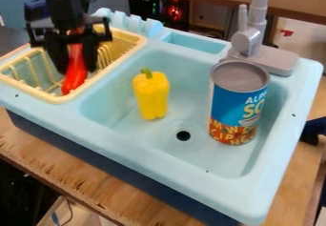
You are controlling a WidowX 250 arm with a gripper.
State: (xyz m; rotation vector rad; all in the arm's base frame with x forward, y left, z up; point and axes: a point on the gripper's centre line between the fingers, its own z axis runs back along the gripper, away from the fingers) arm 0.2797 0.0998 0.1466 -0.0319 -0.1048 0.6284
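Black two-finger hand [77,71] is at upper left from where I'm standing, pointing down over the rack. State: narrow, fingers on either side of a glossy red elongated plastic-looking object [75,73], holding it. Object hangs near vertical, wider lower end down by the rack's near rim. Can't tell if that end touches the rack.

Rack is a pale yellow plastic dish rack [121,52] with upright prongs, set in the left side of a light blue toy sink [149,152]. Row of light blue rounded posts [135,24] just behind the rack, small recessed tray [195,43] next along the back ledge.

Basin, to the right of the rack: yellow toy bell pepper with green stem [152,97], upright, nearer the rack side. Round black drain hole [183,136] in the floor, nearer me than the pepper. Tall can with grey top and blue and red-orange label [237,105], upright, right of the drain, well apart from the pepper. Grey toy faucet [248,42] on the back ledge behind the can.

Sink has a dark blue base [121,164] and sits on a light wooden desk [60,170], front edge rough and chipped.
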